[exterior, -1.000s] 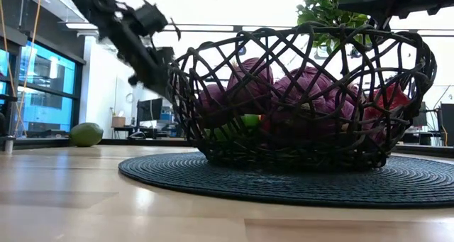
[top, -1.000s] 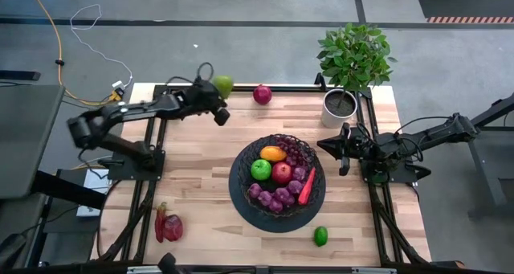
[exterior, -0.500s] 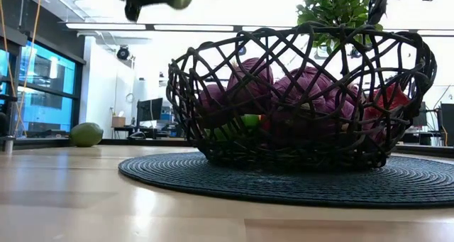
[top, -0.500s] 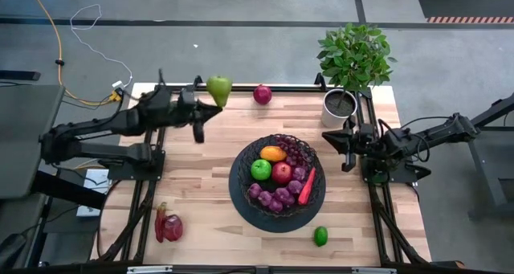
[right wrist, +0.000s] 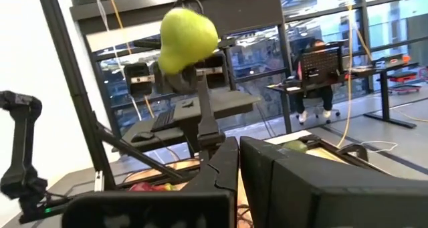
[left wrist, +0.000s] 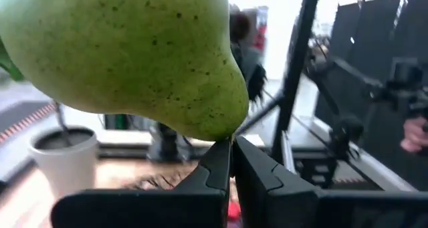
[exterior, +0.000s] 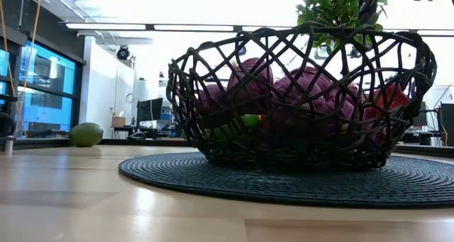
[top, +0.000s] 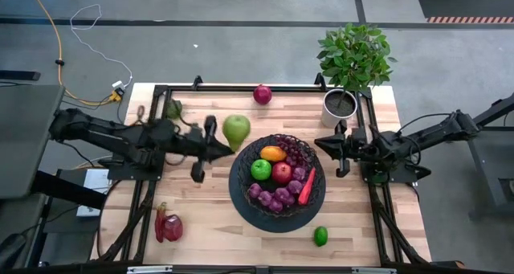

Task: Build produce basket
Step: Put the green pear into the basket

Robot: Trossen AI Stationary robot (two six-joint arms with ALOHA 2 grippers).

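Left gripper sits left of the large round black woven wire basket, fingers pinched together right under the speckled green pear. In the left wrist view the pear fills the upper part of the view and only its narrow end meets the closed finger tips. So the hold looks like a pinch on the stem or neck end, not around the body; I can't see the stem itself. Pear hangs above the table, just left of the basket's far-left rim, not yet over the bowl.

Right gripper is closed and empty, parked just right of the basket, near the small grey pot with a green leafy plant.

Risk: a grip this thin probably lets the pear swing or slip if the arm moves fast, and it would drop onto the wooden table short of the rim. Basket already holds a green apple, red apple, orange-yellow fruit, purple grapes and a red pepper, so a high release could bounce the pear off the pile or knock something out.

Pear orientation: from above its long axis runs roughly far-to-near, narrow end towards the gripper. In the right wrist view the pear looks tilted, fat end up. Exact tilt I can't tell.

Still outside: lime near-right, red onion far side.
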